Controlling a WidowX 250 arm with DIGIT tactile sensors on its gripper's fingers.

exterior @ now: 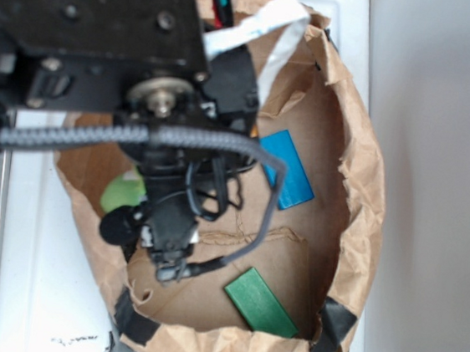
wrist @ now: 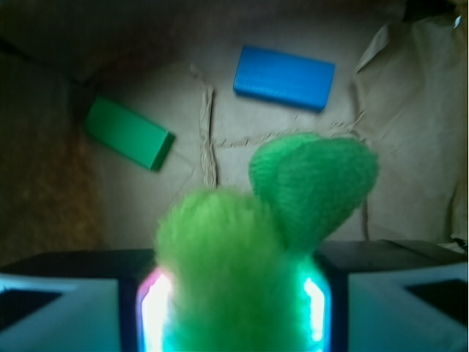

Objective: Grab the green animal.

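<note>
Both jaws of the gripper [wrist: 234, 308] are seen closed against the green animal [wrist: 242, 249], which is seated upright between them.

Bag floor bare between blue block [wrist: 284, 76] and green block [wrist: 129, 133] | crumpled paper bag wall [exterior: 366, 190] closes in all sides | green animal [wrist: 242, 271] fills gap between gripper [wrist: 233, 308] fingers
</note>
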